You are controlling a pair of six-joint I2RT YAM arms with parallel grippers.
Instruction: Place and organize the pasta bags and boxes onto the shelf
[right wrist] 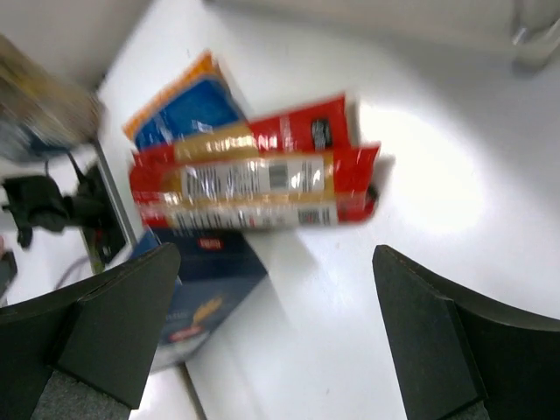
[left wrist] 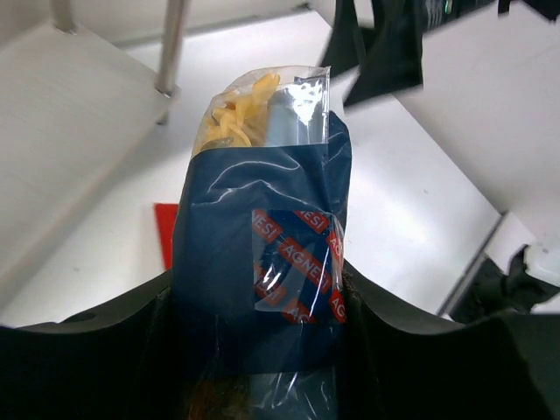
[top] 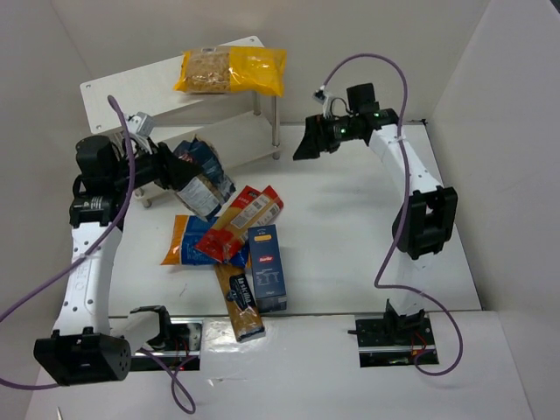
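The left gripper (top: 171, 171) is clenched on the clear bag with the dark blue label (top: 203, 179) – the wrist view shows its fingers (left wrist: 131, 337) pressed to both sides of the pack, the clear, pasta-filled end pointing away towards a leg of the shelf (top: 131, 87). The bag sits just in front of the lower tier, at the table's (top: 350, 236) left. The right gripper (top: 306, 144) hangs to the right of the shelf with jaws wide apart and nothing between them. On the top tier lies the bright yellow bag (top: 232, 72). The rest is piled at mid-table – the red-orange box (top: 241, 223) across the flat orange-and-blue bag (top: 178, 241), the dark blue box (top: 267, 267) just beside it, and the tan-and-dark box (top: 241, 306) nearest the arm bases (partly under the others)
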